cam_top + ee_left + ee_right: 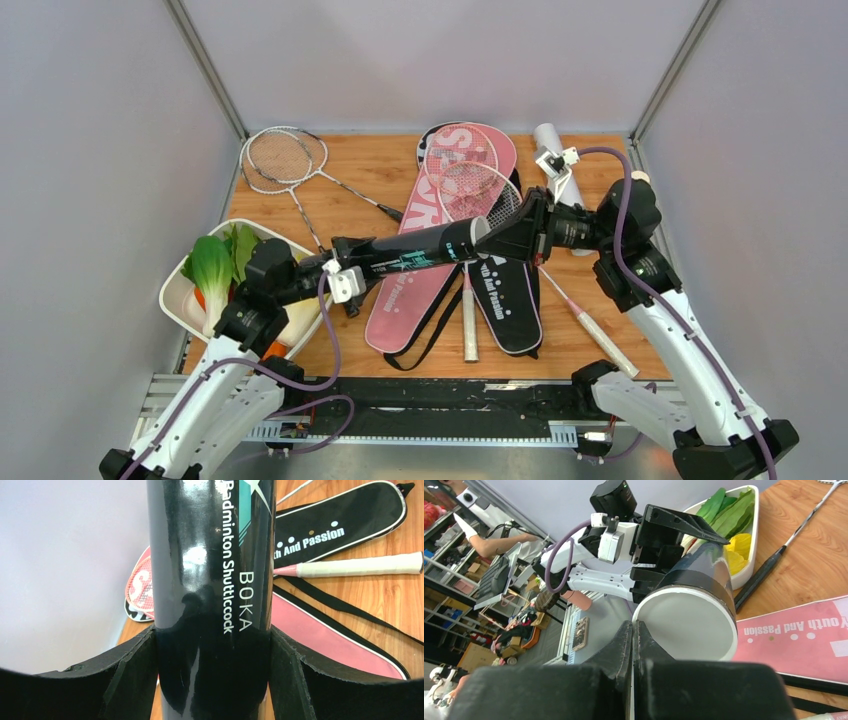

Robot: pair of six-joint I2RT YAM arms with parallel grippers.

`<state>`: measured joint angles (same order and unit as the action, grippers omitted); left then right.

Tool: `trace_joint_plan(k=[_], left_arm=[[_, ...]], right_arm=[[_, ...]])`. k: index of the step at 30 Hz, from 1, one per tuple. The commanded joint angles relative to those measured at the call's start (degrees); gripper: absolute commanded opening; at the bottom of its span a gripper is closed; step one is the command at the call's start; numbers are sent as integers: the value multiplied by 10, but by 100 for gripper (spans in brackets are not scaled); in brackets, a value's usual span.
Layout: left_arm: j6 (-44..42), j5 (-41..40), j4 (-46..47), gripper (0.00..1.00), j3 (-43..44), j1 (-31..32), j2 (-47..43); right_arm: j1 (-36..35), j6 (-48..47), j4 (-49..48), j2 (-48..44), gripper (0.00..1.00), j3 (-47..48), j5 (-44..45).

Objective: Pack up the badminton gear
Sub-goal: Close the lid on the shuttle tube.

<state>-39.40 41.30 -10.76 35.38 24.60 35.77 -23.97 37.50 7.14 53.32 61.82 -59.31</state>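
Note:
A black shuttlecock tube (410,250) (210,555) hangs level above the racket bags, and my left gripper (345,262) (214,630) holds its body near the left end. My right gripper (500,238) (633,625) is shut, its tips meeting the rim of the tube's white end cap (689,625). Under the tube lie a pink bag (400,310) (330,640) and a black bag (505,300) (345,520). Pink rackets (460,165) rest on the bags. Silver rackets (285,158) lie at the back left. A white tube (548,135) lies at the back right.
A white tray of vegetables (175,300) (749,565) sits at the left edge, under my left arm. A white racket handle (605,340) lies near my right arm's base, another (360,566) between the bags. Grey walls close in on three sides.

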Motion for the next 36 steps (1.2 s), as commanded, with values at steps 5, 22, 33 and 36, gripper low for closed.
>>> trace_joint_plan(k=[5, 22, 33, 36], left_arm=[[-32, 122, 122, 1, 11, 6, -14], [-98, 178, 58, 0, 46, 6, -38], [-125, 201, 40, 0, 63, 6, -31], [-139, 202, 31, 0, 61, 6, -29]], right_arm=[[-29, 64, -94, 2, 0, -37, -50], [-40, 81, -93, 34, 19, -67, -41], [-40, 81, -93, 62, 39, -58, -47], [-41, 101, -98, 66, 38, -51, -30]])
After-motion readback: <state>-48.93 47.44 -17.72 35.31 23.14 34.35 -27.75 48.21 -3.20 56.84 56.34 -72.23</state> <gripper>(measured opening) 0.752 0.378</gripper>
